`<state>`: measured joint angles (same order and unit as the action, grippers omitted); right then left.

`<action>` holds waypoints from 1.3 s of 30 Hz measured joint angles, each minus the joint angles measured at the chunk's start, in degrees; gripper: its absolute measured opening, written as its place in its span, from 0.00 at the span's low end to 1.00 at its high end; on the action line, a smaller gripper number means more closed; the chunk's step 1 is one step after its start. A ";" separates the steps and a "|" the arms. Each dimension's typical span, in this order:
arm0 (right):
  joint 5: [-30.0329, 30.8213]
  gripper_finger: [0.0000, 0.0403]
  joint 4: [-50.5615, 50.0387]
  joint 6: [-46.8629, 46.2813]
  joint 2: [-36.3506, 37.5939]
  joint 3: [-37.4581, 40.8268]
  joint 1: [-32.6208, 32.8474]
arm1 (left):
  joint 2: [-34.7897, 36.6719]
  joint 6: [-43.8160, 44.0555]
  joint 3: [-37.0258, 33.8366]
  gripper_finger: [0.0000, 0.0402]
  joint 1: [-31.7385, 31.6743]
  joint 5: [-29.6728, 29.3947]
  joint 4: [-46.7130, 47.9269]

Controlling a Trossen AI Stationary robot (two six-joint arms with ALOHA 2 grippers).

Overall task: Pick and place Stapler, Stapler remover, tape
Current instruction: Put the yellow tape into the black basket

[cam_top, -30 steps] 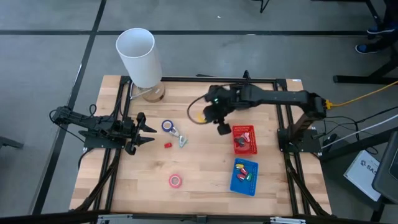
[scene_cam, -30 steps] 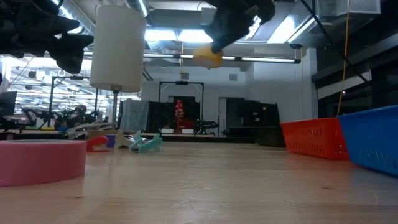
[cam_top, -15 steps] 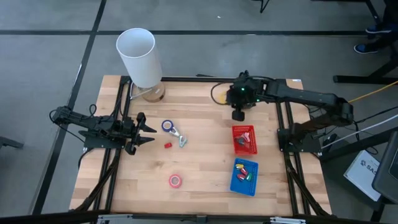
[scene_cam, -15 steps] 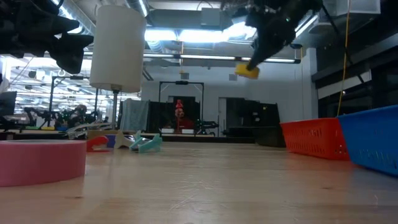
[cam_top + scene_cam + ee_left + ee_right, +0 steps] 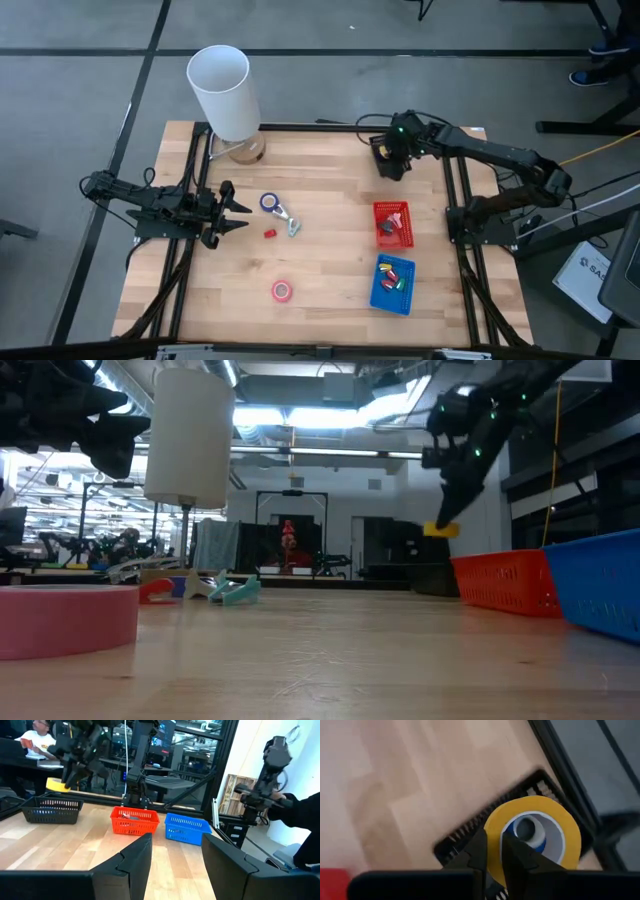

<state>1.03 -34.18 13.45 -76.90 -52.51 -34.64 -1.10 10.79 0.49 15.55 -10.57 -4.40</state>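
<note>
Overhead, yellow tape [image 5: 535, 827] above black basket [image 5: 50, 811].

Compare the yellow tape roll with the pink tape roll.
The yellow tape roll is held off the table, pinched through its wall by the right gripper above the black basket; the pink tape roll lies flat on the table, untouched. The yellow one is at the table's far right, the pink one near the front edge. Both are small rings of coloured tape.

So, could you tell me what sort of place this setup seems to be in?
Probably a robotics lab or workshop: a framed wooden table carries sorting baskets, other robot arms stand beyond it, and exposed ceiling ducts run overhead.
</note>
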 joint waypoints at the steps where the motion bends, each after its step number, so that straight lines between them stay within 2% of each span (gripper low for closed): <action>1: 0.01 0.09 0.10 -0.45 -0.02 0.79 -0.94 | -0.02 0.00 0.02 0.42 -0.02 0.02 -0.02; 9: -2.59 0.09 5.10 -1.35 -0.10 5.04 -5.57 | -0.02 0.00 0.00 0.42 0.00 0.00 -0.02; 28: -5.55 0.10 10.58 -4.45 -0.28 9.62 -5.55 | -0.02 0.00 0.01 0.42 -0.02 0.00 -0.02; 39: -5.57 0.16 10.21 -5.57 -0.28 9.62 -5.55 | -0.01 0.00 0.02 0.42 -0.01 0.00 -0.02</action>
<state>-4.54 -23.97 7.88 -77.19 -42.89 -40.18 -1.12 10.79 0.51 15.54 -10.57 -4.43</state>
